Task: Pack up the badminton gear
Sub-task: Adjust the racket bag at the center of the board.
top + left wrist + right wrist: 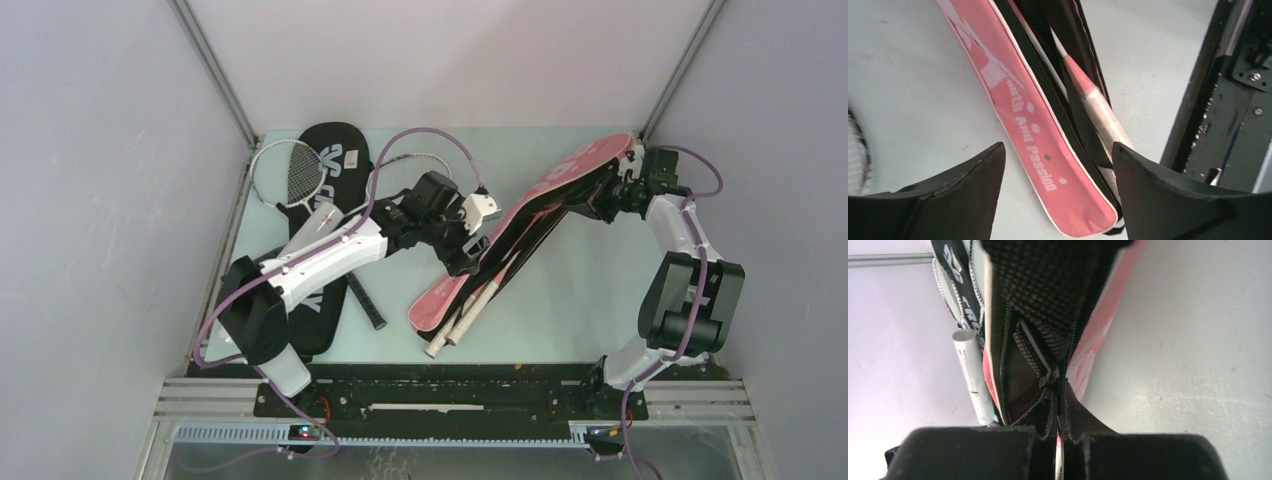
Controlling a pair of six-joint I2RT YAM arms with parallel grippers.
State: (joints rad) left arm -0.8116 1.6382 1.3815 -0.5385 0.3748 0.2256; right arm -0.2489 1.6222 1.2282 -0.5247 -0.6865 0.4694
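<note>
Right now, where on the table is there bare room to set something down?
Widest bare patch: the table between the pink cover and the right arm. Smaller one at the far edge, between the white-framed racket and the pink cover. Crowded left: black cover, racket, left arm.

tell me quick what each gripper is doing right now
Left gripper: open, holding nothing.
Right gripper: shut on the pink racket cover, at its edge.

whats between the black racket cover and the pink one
Top view: the left arm crosses that gap, a black racket handle lies by the black cover, a racket's head lies towards the far side, else bare table before the pink cover.
</note>
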